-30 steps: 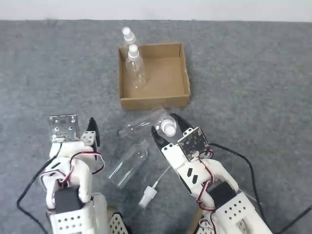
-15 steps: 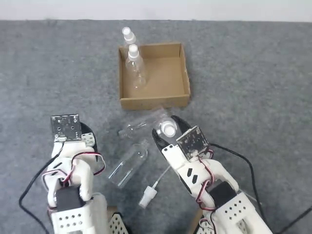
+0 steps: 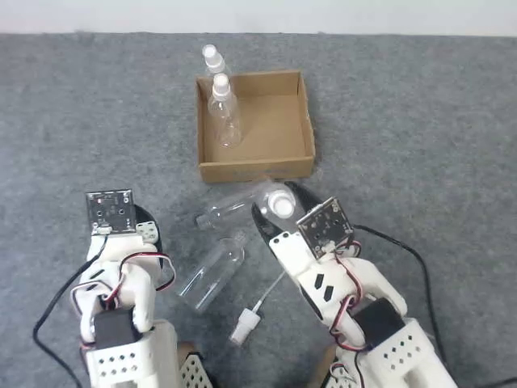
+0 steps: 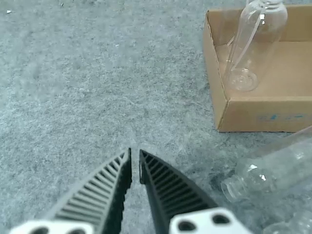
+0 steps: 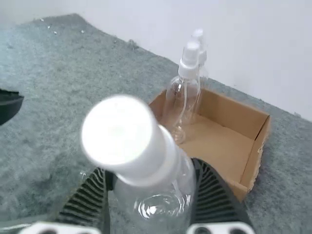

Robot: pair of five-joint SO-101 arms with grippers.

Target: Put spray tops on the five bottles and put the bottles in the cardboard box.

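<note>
My right gripper [image 3: 277, 213] is shut on a clear bottle [image 3: 282, 204] with a white spray top, holding it upright just in front of the cardboard box [image 3: 300, 121]. In the right wrist view that bottle [image 5: 127, 146] stands between the ribbed fingers [image 5: 91, 196]. One capped bottle [image 3: 224, 109] stands inside the box, and another [image 3: 212, 58] stands behind it. Two uncapped bottles lie on the carpet, one [image 3: 226, 210] near the box front and one [image 3: 212, 271] nearer the arms. A loose spray top [image 3: 245, 322] lies below them. My left gripper [image 4: 135, 154] is shut and holds nothing, over bare carpet.
Grey carpet covers the table. In the left wrist view the box corner [image 4: 219, 109] and the neck of a lying bottle [image 4: 265, 170] sit beyond the fingers. A black cable [image 3: 408, 263] trails beside the right arm.
My right gripper has lifted the capped bottle a little higher. My left arm has moved down slightly, its fingers closing.
</note>
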